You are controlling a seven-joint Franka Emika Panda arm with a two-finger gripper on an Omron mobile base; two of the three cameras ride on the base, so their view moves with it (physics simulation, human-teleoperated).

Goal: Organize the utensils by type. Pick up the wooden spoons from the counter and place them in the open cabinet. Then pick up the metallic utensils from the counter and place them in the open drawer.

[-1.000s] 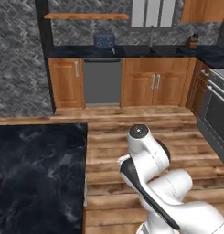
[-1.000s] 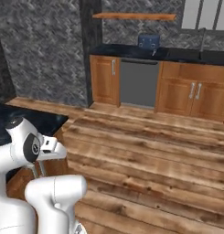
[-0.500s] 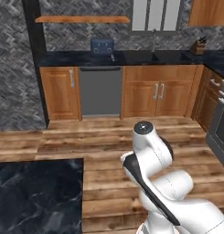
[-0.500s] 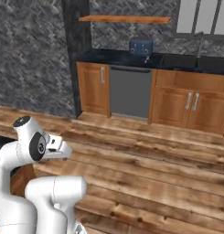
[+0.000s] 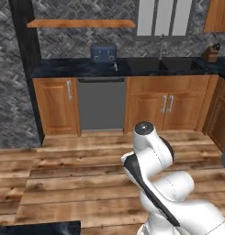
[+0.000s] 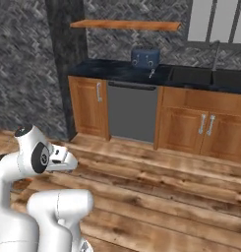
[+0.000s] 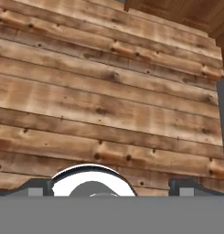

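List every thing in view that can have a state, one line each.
Two-finger claw: open, empty, above the wooden floor.
Grey dishwasher front: shut.
Orange-brown low cabinet with vertical silver handle: door shut.
Orange-brown double-door cabinet under the sink: both doors shut.

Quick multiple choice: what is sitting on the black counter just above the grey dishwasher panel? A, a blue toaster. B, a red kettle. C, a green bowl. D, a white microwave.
A: a blue toaster stands on the black counter above the grey dishwasher panel, below the wooden shelf.
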